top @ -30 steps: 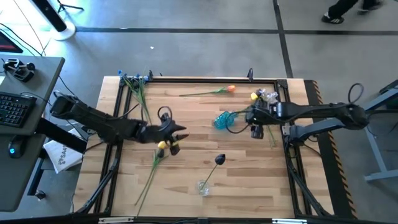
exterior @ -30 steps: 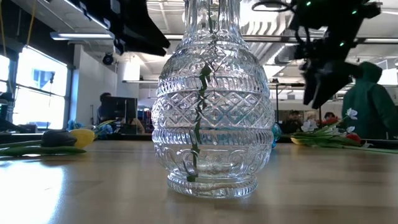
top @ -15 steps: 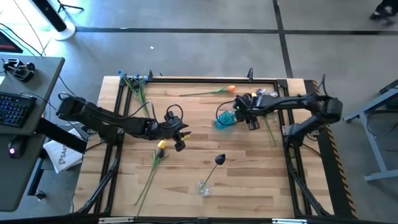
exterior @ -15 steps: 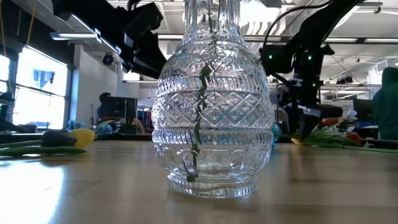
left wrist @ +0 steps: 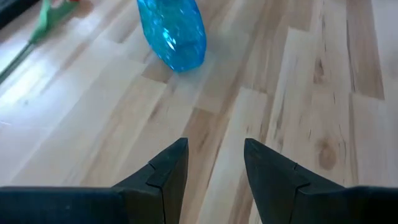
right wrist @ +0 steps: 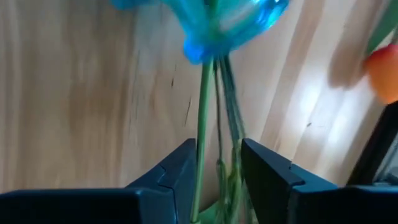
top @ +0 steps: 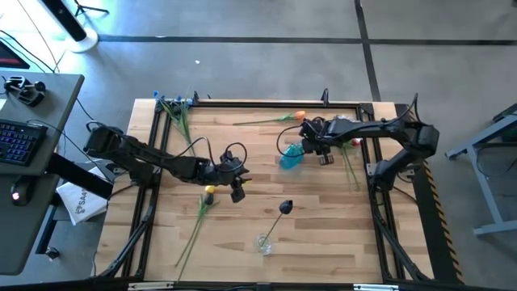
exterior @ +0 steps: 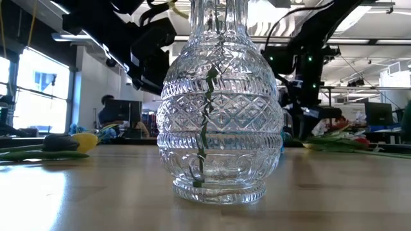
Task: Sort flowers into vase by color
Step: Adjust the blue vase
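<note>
1. Hovering just beside the blue vase (top: 291,155), the right gripper (top: 324,153) has its fingers (right wrist: 177,168) set narrowly either side of thin green stems (right wrist: 202,118) that run into the vase's blue body (right wrist: 205,22); whether they pinch the stems I cannot tell, though this looks to me like a flower being fed in or let go.
2. The left gripper (top: 237,184) hangs over bare wood near the middle of the table (top: 323,234), fingers (left wrist: 168,165) parted with nothing between them, pointed toward the blue vase (left wrist: 174,31). I judge it to be waiting or lining up a next pick.
3. A yellow tulip (top: 210,190) lies just beside that gripper, its stem trailing toward the front edge.
4. The clear cut-glass vase (exterior: 218,102) stands at the front and holds one green stem (exterior: 204,122), topped by a dark bud (top: 285,208).
5. An orange tulip (top: 300,115) lies near the back rail, and blue sprays (top: 174,103) sit at the back left corner, both unsorted.
</note>
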`<state>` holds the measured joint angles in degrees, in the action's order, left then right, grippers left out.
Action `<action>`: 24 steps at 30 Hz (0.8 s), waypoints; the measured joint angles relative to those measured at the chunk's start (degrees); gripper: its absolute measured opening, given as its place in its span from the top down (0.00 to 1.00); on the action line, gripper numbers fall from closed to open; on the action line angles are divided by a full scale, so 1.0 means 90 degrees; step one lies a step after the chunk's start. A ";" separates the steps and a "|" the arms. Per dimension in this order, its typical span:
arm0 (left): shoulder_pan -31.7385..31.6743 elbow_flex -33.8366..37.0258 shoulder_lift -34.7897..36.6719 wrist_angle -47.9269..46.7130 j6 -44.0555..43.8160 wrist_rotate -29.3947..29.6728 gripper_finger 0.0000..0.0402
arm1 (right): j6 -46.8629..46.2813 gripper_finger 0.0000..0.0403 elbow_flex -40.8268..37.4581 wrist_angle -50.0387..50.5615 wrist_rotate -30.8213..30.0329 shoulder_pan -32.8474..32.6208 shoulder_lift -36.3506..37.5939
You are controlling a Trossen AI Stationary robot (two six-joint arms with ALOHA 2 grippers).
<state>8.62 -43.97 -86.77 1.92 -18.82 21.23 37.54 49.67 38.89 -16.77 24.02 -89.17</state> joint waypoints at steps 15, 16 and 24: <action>0.0002 0.0000 -0.0026 0.0072 -0.0002 -0.0090 0.63 | 0.0843 0.45 0.0162 0.0300 0.0033 0.0316 0.0147; 0.0002 0.0000 -0.0026 0.0077 -0.0002 -0.0094 0.63 | 0.0919 0.44 0.0134 0.0269 0.0060 0.0355 0.0147; 0.0002 0.0000 -0.0024 0.0133 -0.0002 -0.0199 0.63 | 0.1456 0.46 -0.0224 -0.0007 0.0556 0.0621 0.0146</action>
<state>8.64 -43.97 -86.98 3.11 -18.83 19.44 50.64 47.65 38.82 -11.76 29.62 -87.86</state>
